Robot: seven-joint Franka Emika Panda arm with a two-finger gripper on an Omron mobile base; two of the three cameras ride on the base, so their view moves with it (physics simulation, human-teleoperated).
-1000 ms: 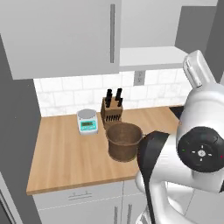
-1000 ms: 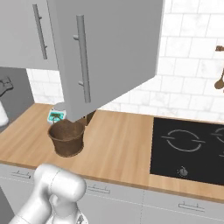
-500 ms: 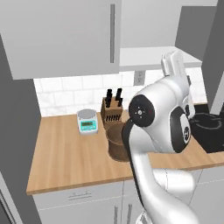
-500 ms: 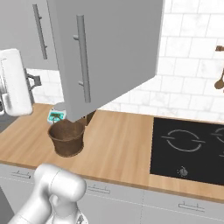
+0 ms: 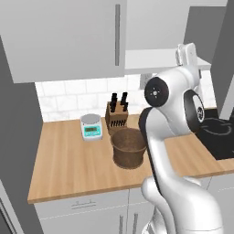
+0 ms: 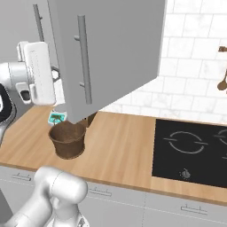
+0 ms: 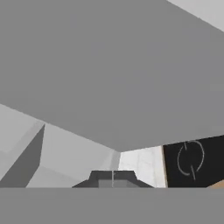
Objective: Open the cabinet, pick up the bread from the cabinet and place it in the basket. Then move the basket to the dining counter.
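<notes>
One cabinet door stands swung wide; the claw, shut on nothing, is raised beside it. The basket waits on the tabletop below, by the knife block. The bread is hidden. Best to spread the fingers before reaching inside, keeping clear of the door edge.

basket: on the worktop, near its front edge; knife block: behind it, at the back edge; scale: left of the block; hob: right end; cabinet: above
</notes>
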